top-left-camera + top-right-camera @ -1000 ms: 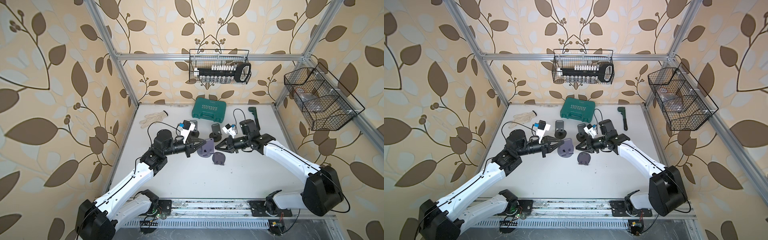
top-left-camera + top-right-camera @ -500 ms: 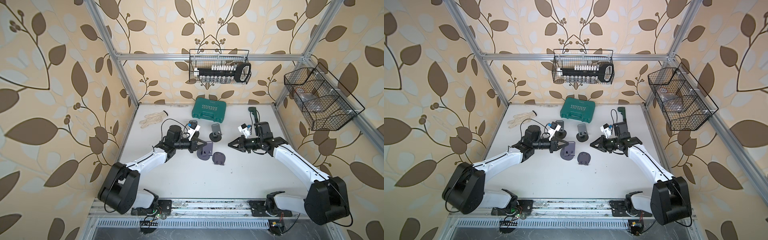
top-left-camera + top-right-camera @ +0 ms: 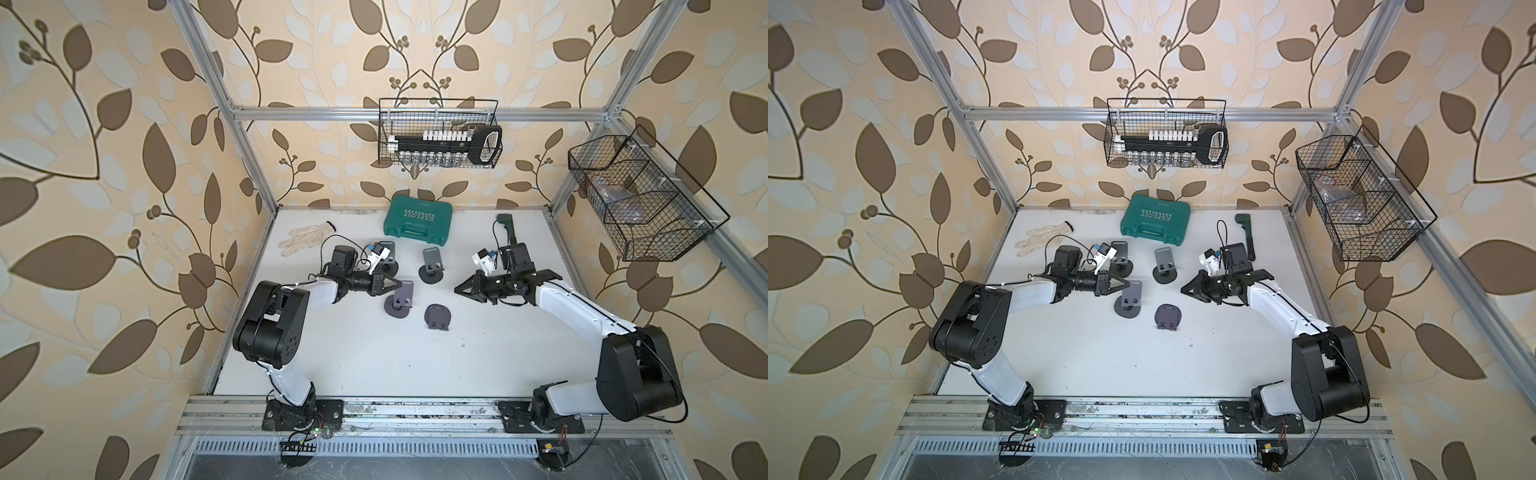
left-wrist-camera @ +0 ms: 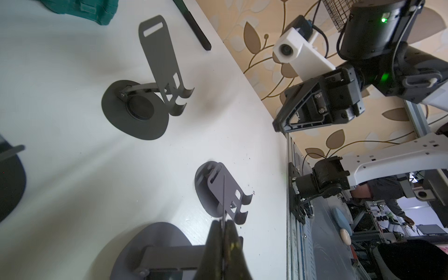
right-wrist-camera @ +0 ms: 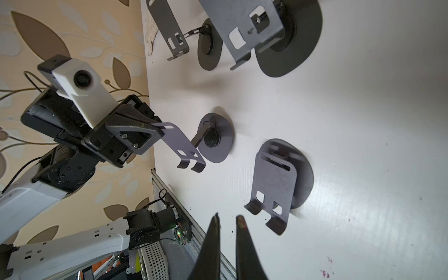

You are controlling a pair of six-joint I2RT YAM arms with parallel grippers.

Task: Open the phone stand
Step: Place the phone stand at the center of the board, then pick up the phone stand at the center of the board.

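A purple-grey phone stand (image 3: pixel 405 291) (image 5: pixel 179 143) stands mid-table with its plate raised off the round base on its arm. My left gripper (image 3: pixel 398 285) (image 3: pixel 1127 285) (image 4: pixel 223 221) is shut on the plate's top edge, which runs edge-on between the fingers in the left wrist view. My right gripper (image 3: pixel 461 291) (image 3: pixel 1185 291) (image 5: pixel 228 217) hovers to the right of the stands, apart from them. Its fingers stand a narrow gap apart with nothing between them. A folded stand (image 3: pixel 437 318) (image 5: pixel 276 179) (image 4: pixel 232 191) lies flat just in front, between the two grippers.
Two more open stands (image 3: pixel 432 266) (image 3: pixel 388 259) stand behind. A green tool case (image 3: pixel 417 224), a white glove (image 3: pixel 305 239) and a dark tool (image 3: pixel 508 226) lie at the back. Wire baskets (image 3: pixel 440 137) (image 3: pixel 640 199) hang on the back and right walls.
My right gripper has drawn back to the right, away from the held stand, and its jaws have narrowed. The left arm's elbow has folded back while its gripper kept hold of the plate.
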